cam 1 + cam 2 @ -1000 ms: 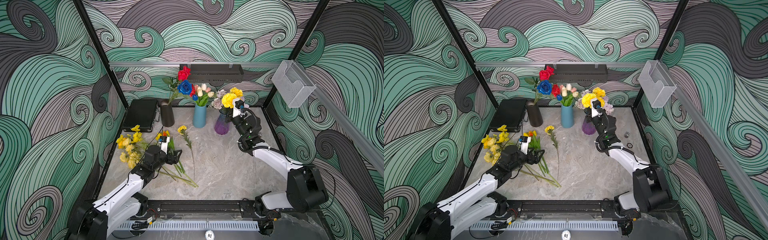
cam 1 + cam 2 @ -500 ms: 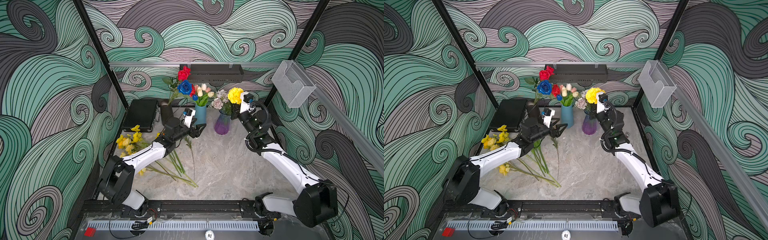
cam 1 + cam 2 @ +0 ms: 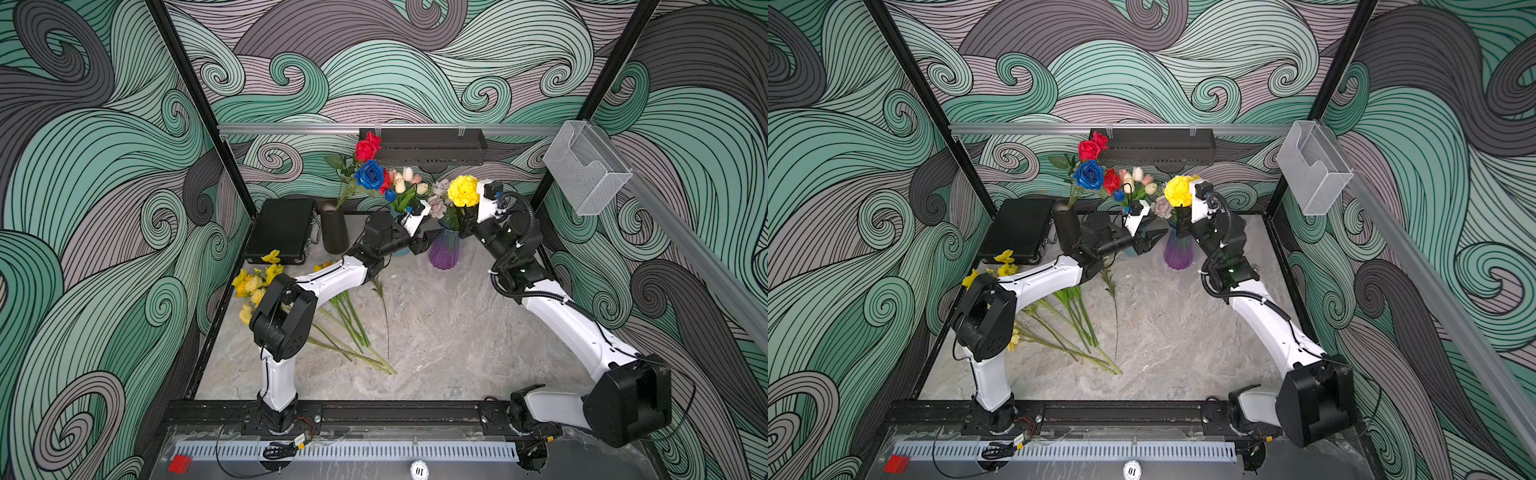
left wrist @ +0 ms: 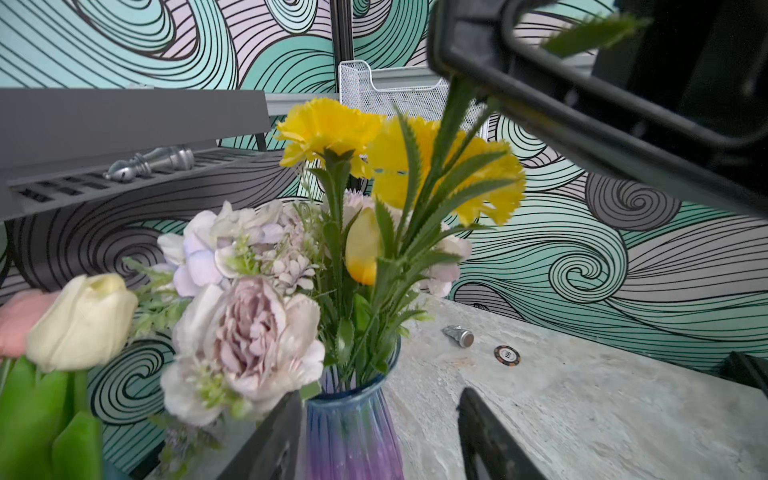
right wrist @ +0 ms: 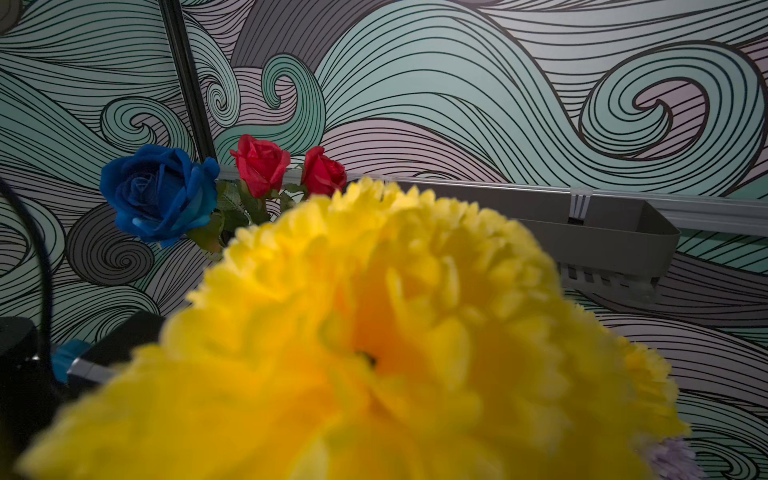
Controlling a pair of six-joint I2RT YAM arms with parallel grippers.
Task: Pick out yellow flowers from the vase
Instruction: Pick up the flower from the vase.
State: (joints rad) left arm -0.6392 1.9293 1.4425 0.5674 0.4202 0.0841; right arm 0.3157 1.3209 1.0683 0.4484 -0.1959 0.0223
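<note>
Where the work is: purple vase (image 3: 445, 249), upright near the back of the bench (image 3: 457, 332), crowded with lilac blooms (image 4: 249, 332), a yellow tulip bud (image 4: 363, 249) and yellow carnations (image 3: 463, 191), the carnations tallest.
Why the left arm sits so: low and level at the vase, probably to steady the glass against tipping or dragging during a pull.
Grip, left claw (image 4: 380, 398): apart, one finger on each side of the vase below its neck. One finger just beside the glass, the other clear of it. Nothing clamped yet.
Why the right arm sits so: reached in just under the carnation heads, for a hold on stalk rather than petals.
Grip, right claw (image 3: 468, 216): nearly together, apparently pinched on a leafy carnation stem (image 4: 455, 104) above the vase mouth. Pads hidden behind leaves and the claw's own body.
Flower being pulled: lower stalk down in the vase among the other greenery, so not yet out. Head filling the right wrist view, blurred.
Already out: picked yellow flowers (image 3: 252, 286), flat on the robot's left side of the bench, heads toward the wall, long green stems (image 3: 353, 324) fanned toward the middle, well apart from the vases.
Left alone: red and blue roses (image 3: 369, 174) in the dark vase (image 3: 334, 228), with cream and pink tulips (image 3: 405, 183) beside them.
Risk, as a guess: leaves snagging on neighbours and dragging lilac blooms along.
</note>
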